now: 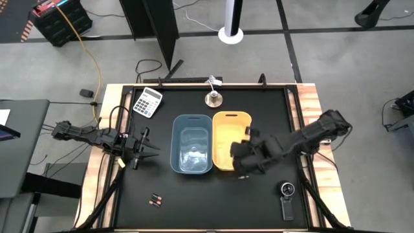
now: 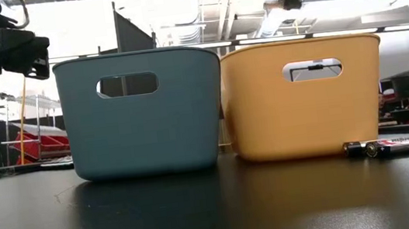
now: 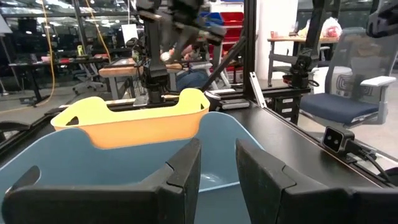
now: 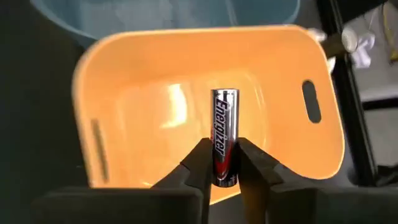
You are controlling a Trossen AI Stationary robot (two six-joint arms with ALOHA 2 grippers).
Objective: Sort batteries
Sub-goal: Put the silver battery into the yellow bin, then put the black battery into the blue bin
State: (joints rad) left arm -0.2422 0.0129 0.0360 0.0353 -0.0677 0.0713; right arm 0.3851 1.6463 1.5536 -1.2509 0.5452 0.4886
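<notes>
My right gripper (image 1: 243,160) is over the near right corner of the yellow bin (image 1: 223,133) and is shut on a black-and-silver battery (image 4: 224,118); the yellow bin's inside shows below it in the right wrist view (image 4: 155,112). My left gripper (image 1: 146,150) is open and empty, just left of the blue bin (image 1: 192,144), above the table. Two batteries (image 1: 155,199) lie on the table near the front left. Two more batteries (image 2: 384,147) lie in front of the yellow bin in the low view. My right gripper pinches the battery's lower, reddish end (image 4: 224,169) between its two fingers (image 4: 200,163). The battery lies along the fingers and sticks out past their tips. It is lifted clear, above the yellow bin's open top.
A calculator (image 1: 148,101) lies at the far left and a small metal bell (image 1: 214,98) at the far middle. A black round-dial gadget (image 1: 287,195) with a handle lies at the near right. The two bins stand side by side at the table's middle.
</notes>
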